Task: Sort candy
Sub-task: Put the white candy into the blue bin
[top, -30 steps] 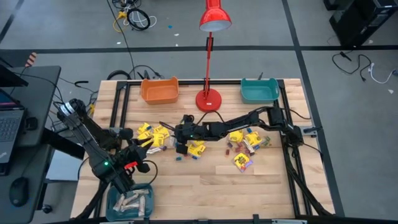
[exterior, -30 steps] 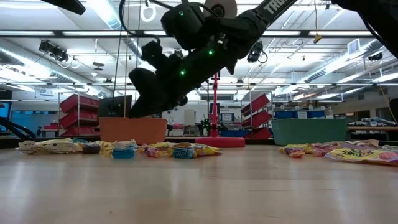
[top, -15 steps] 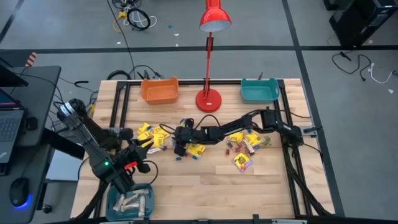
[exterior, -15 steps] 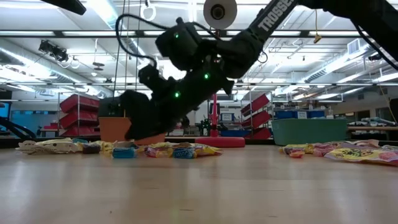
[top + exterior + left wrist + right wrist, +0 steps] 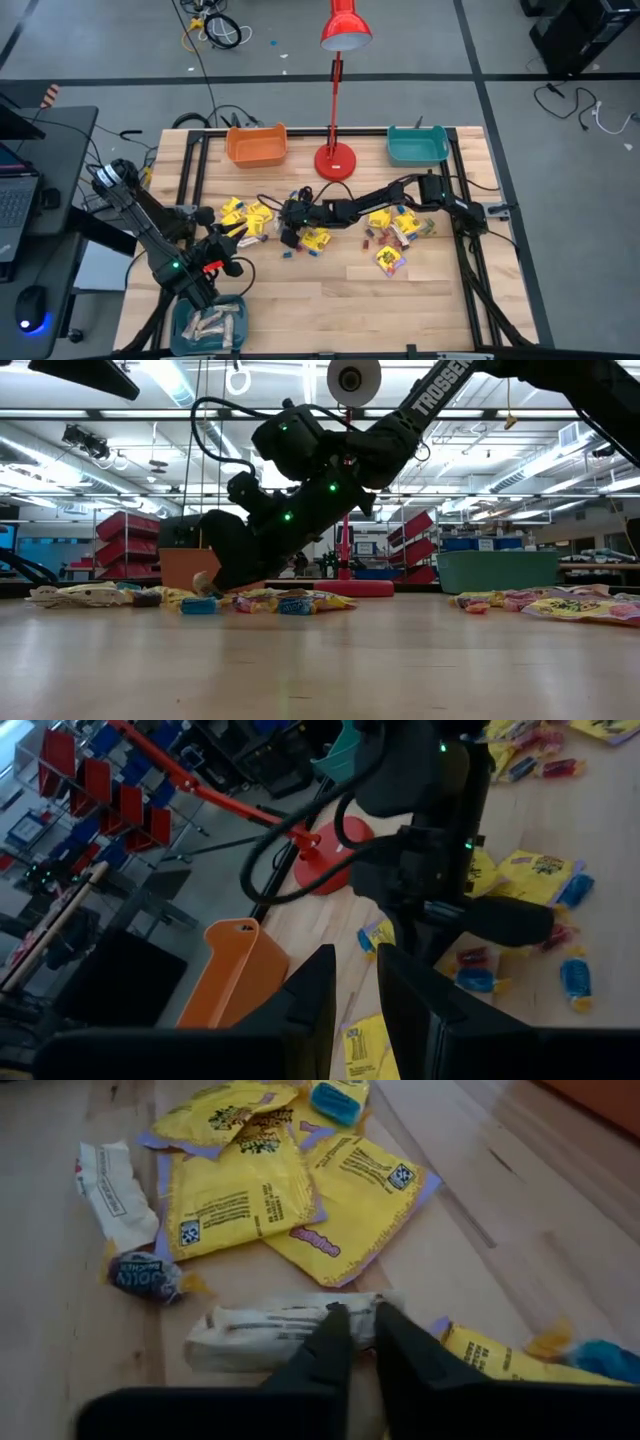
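Right gripper (image 5: 352,1318), fingers nearly together, pinches a crinkled pale beige bar (image 5: 270,1332) (frame centre); glossy yellow square packets (image 5: 240,1200) lie above.

We see yellow square packets (image 5: 238,1198) lying flat, overlapping, on the table; a pale beige bar (image 5: 270,1332) lies just beside them.

Probably warehouse lab: red shelf bins (image 5: 120,525)

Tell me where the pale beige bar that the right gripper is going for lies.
The pale beige bar is tipped up off the table, at the right gripper fingertips, just below the yellow packets in the right wrist view.
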You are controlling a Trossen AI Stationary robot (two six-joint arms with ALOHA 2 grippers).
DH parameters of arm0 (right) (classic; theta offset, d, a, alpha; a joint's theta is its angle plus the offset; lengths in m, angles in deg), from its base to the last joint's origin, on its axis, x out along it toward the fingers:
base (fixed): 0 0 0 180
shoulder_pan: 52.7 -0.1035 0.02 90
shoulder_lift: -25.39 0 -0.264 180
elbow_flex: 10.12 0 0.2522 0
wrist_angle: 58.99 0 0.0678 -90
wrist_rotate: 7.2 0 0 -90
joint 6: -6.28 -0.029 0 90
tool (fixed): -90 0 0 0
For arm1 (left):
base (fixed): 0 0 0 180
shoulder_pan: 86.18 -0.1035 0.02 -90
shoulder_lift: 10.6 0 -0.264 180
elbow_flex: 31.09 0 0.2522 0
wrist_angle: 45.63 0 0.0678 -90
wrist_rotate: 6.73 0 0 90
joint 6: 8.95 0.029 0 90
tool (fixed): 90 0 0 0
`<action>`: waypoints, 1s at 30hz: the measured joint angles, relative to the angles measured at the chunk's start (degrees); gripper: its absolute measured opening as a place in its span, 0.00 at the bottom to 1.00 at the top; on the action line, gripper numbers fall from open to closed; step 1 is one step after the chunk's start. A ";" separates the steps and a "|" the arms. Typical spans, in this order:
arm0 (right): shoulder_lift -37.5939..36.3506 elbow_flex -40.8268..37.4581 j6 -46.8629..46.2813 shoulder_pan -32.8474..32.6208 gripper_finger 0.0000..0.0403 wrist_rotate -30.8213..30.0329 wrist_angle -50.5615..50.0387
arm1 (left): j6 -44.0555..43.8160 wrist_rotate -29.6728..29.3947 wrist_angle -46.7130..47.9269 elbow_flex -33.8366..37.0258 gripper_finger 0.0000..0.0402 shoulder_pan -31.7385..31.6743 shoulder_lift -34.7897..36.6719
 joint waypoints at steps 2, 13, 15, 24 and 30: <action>-0.01 0.00 0.59 0.27 0.02 1.26 0.49 | -0.57 -0.04 -0.02 0.73 0.20 0.00 0.00; -1.40 -0.22 7.44 -0.70 0.00 5.47 4.33 | -1.22 0.32 -4.22 1.86 0.20 0.19 0.00; -2.87 -0.16 9.09 -1.46 0.00 8.92 5.09 | -0.10 2.03 -4.90 1.86 0.20 0.33 0.00; -6.92 -0.11 24.74 -3.81 0.00 3.24 -0.59 | 0.04 4.72 -7.72 1.86 0.20 2.46 0.00; -6.57 -0.13 29.70 0.74 0.07 6.22 -2.01 | 0.06 3.58 -9.81 1.86 0.20 3.13 0.00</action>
